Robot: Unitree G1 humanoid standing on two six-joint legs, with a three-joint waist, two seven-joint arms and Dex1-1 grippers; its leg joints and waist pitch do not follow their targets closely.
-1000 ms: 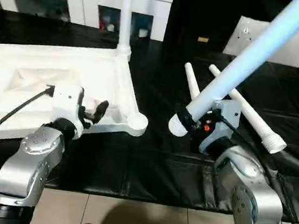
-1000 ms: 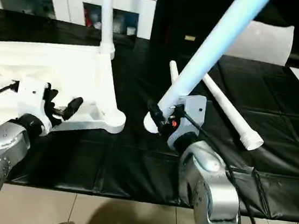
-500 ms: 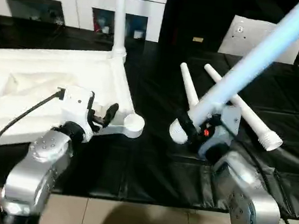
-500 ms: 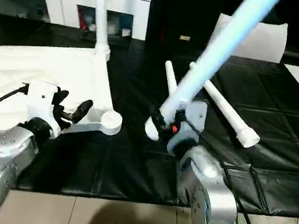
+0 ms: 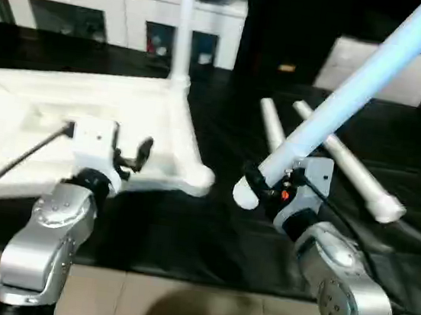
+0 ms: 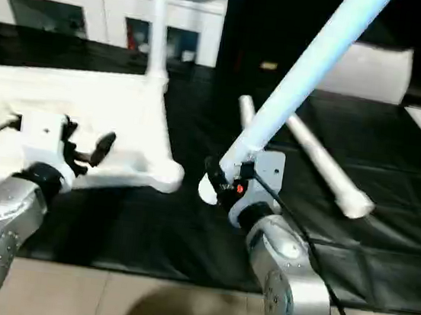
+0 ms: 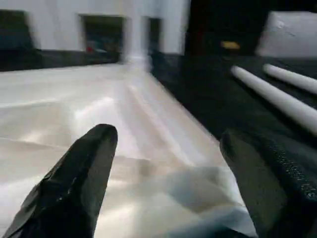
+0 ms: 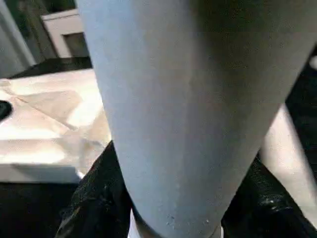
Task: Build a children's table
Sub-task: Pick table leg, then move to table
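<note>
Right gripper [image 5: 262, 185] clamps leg [image 5: 357, 87] near its thick end, tube slanting up — beside tabletop [image 5: 86, 108] corner socket [image 5: 199, 178]. Left gripper [image 7: 163, 163] spread wide, empty, over tabletop's near edge.

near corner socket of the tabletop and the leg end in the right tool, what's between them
Nothing but bare black table cover, seen in the left eye view between the near corner socket and the held leg, gripped by the right tool.

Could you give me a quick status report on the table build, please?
Left claw open over the tabletop. Right claw shut on a leg, threaded end beside the near corner socket. One leg fitted, two loose legs on the mat.
</note>
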